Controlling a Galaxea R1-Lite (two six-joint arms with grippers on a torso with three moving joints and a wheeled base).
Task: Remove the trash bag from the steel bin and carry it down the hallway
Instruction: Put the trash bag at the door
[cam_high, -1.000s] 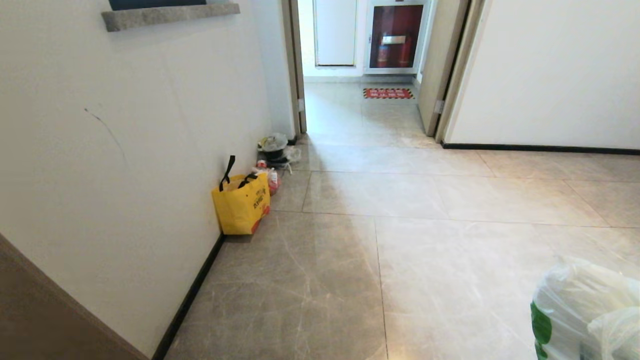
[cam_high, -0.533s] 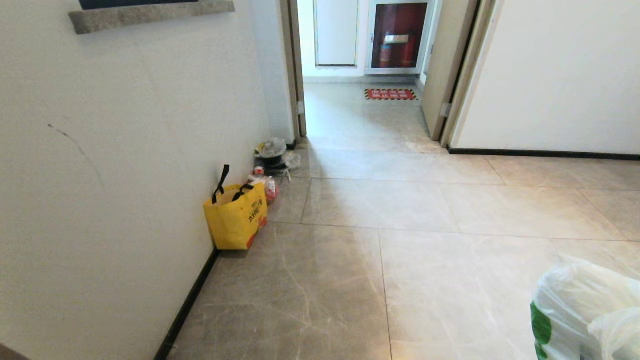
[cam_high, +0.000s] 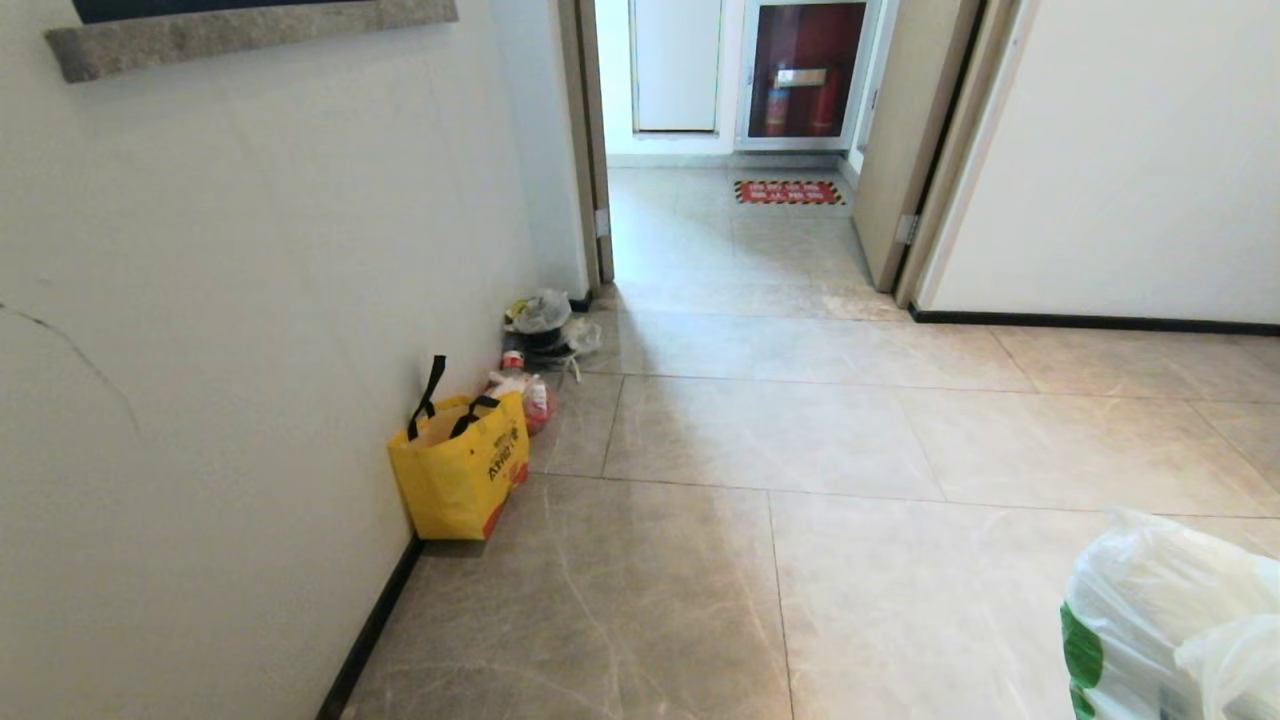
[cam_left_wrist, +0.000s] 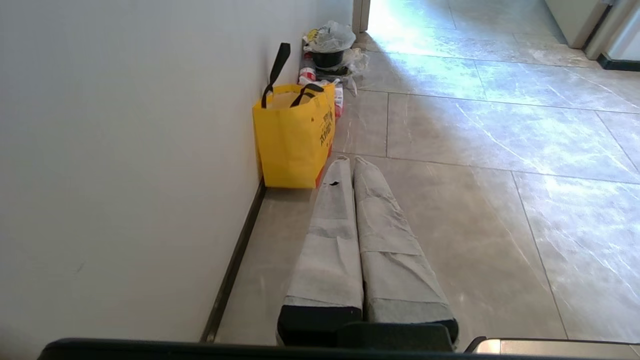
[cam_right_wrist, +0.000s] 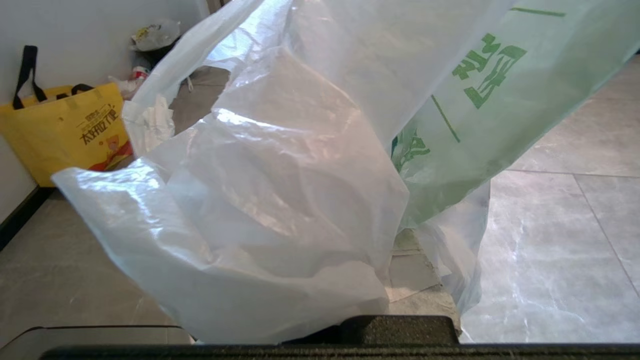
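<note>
The trash bag, thin white plastic with green print, hangs at the lower right of the head view. In the right wrist view the trash bag drapes over my right gripper, which is shut on it. Only one cloth-wrapped finger shows under the plastic. My left gripper is shut and empty, held low over the hallway floor near the left wall. The steel bin is out of view.
A yellow tote bag stands against the left wall, with a small pile of rubbish bags beyond it at the door frame. Ahead, an open doorway leads to a fire-extinguisher cabinet and a red floor mat.
The whole head view has shifted: the yellow tote and left wall slid down and left as the camera moved forward. The trash bag keeps its place in the picture.
</note>
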